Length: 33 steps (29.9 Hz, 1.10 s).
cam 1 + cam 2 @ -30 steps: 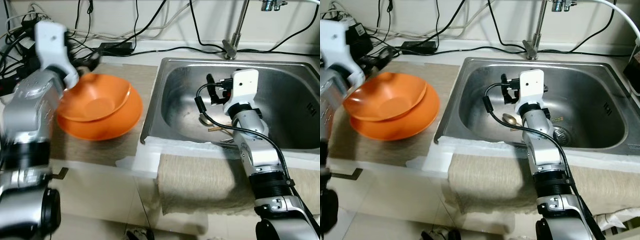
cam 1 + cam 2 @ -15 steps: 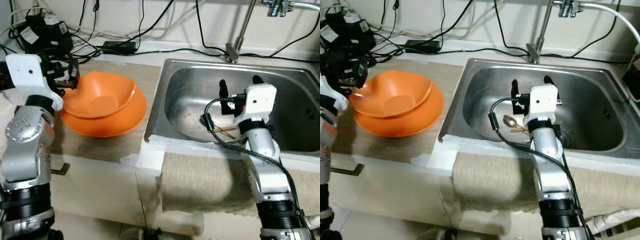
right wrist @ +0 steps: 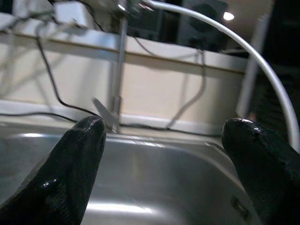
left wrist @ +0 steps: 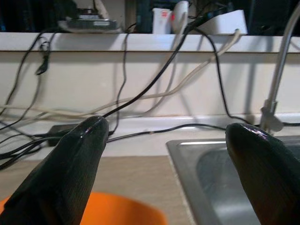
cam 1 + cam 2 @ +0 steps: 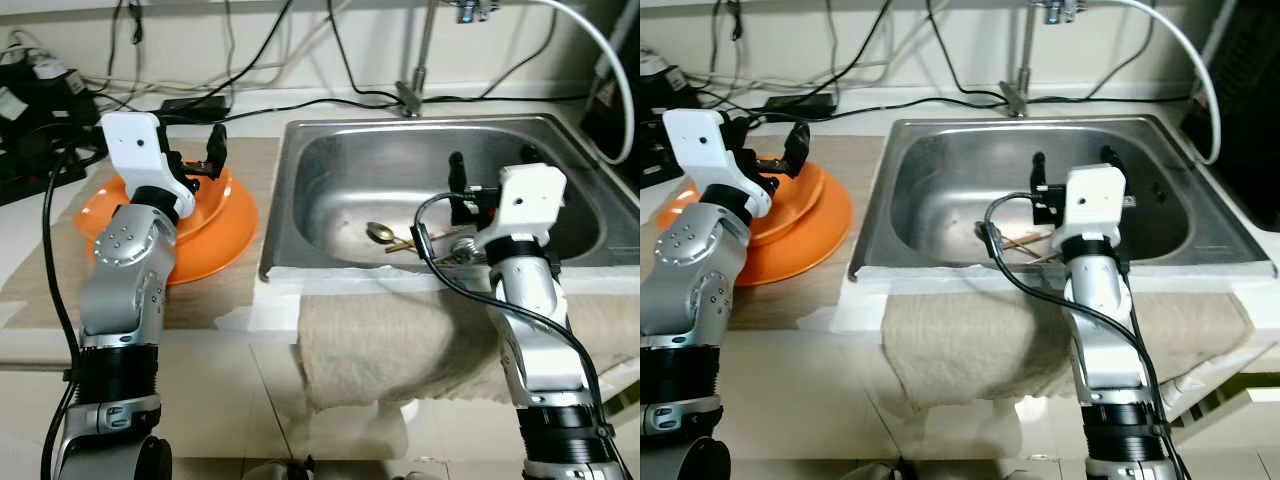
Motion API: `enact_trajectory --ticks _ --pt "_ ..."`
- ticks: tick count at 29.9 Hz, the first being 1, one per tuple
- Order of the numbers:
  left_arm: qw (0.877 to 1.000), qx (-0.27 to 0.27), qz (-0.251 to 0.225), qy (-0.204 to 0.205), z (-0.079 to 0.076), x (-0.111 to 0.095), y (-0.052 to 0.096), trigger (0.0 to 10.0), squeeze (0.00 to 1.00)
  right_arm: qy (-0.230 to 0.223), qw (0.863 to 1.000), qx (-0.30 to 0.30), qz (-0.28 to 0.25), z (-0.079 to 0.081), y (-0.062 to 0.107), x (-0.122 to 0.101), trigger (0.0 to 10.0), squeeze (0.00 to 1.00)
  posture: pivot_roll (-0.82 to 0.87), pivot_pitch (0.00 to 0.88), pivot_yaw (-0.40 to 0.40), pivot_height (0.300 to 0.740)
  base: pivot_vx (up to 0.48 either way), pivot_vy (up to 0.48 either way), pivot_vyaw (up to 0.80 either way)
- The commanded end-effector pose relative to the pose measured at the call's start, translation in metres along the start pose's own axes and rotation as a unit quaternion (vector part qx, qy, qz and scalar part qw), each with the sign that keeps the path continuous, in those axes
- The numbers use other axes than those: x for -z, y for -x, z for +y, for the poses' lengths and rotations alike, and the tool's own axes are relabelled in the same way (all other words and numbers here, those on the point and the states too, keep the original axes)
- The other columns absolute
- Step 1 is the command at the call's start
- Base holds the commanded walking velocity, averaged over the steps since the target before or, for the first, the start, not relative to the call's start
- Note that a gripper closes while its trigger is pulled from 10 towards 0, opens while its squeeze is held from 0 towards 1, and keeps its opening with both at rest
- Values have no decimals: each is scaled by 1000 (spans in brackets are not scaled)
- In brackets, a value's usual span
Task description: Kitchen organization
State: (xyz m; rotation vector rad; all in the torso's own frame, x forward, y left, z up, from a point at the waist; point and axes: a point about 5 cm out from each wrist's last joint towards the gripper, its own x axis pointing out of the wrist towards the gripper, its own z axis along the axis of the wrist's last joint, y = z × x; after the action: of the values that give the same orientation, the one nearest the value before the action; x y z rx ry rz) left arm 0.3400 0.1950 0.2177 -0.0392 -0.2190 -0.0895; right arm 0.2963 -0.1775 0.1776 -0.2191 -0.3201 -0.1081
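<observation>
Two orange bowls (image 5: 215, 225) sit nested on the brown mat left of the steel sink (image 5: 330, 170). My left gripper (image 5: 193, 158) hovers open just above their back rim, holding nothing; in the left wrist view the orange rim (image 4: 117, 211) lies below its fingers (image 4: 70, 173). On the sink floor lie a metal spoon (image 5: 379, 232) and wooden chopsticks (image 5: 432, 240). Over the sink's front right part, my right gripper (image 5: 492, 165) stands open and empty, fingers pointing up and toward the back wall.
A beige towel (image 5: 400, 335) hangs over the counter's front edge below the sink. The faucet (image 5: 414, 70) rises behind the basin, with a white hose (image 5: 590, 40) at the right. Black cables and a power adapter (image 5: 190, 103) run along the back ledge.
The view has swung to the right. The upper bowl still rests tilted in the lower one. My left gripper has shifted from the bowls' left rim to above them.
</observation>
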Motion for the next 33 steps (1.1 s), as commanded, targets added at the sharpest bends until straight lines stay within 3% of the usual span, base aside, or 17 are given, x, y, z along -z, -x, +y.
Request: enact_trajectory --ticks 1,4,9,15,20,24,28,31,33 --pt "1000 -4 1 11 1 1 -8 10000 0 4 1000 6 2 2 4 -1 10000 0 -160 0 130 740 0 0 0" --pt "1000 8 15 26 -6 7 -16 10000 0 3 1000 12 10 4 9 2 10000 0 -184 0 143 740 0 0 0" --pt "999 26 13 16 -15 7 -19 10000 0 8 1000 15 10 0 9 1 10000 0 -184 0 142 740 0 0 0" --pt "1000 20 2 9 -14 2 -19 10000 0 6 1000 18 17 -4 6 4 10000 0 -162 0 128 740 0 0 0" --pt "1000 -8 8 -22 9 -7 -23 10000 0 1 1000 -9 21 5 -4 6 10000 0 -110 0 86 740 0 0 0" --pt "998 -31 45 -37 26 -4 -25 10000 0 -6 999 -22 23 12 -7 7 10000 0 -84 0 77 740 0 0 0" --pt "996 -45 60 -51 29 1 -21 10000 0 -10 999 -27 25 15 -10 7 10000 0 -65 0 68 740 0 0 0" --pt "996 -53 60 -40 28 2 -20 10000 0 -12 999 -30 25 17 -12 8 10000 0 -54 0 66 740 0 0 0" --pt "996 -64 62 -33 30 2 -19 10000 345 -13 999 -34 26 18 -12 9 10000 0 -51 0 65 740 0 0 0"
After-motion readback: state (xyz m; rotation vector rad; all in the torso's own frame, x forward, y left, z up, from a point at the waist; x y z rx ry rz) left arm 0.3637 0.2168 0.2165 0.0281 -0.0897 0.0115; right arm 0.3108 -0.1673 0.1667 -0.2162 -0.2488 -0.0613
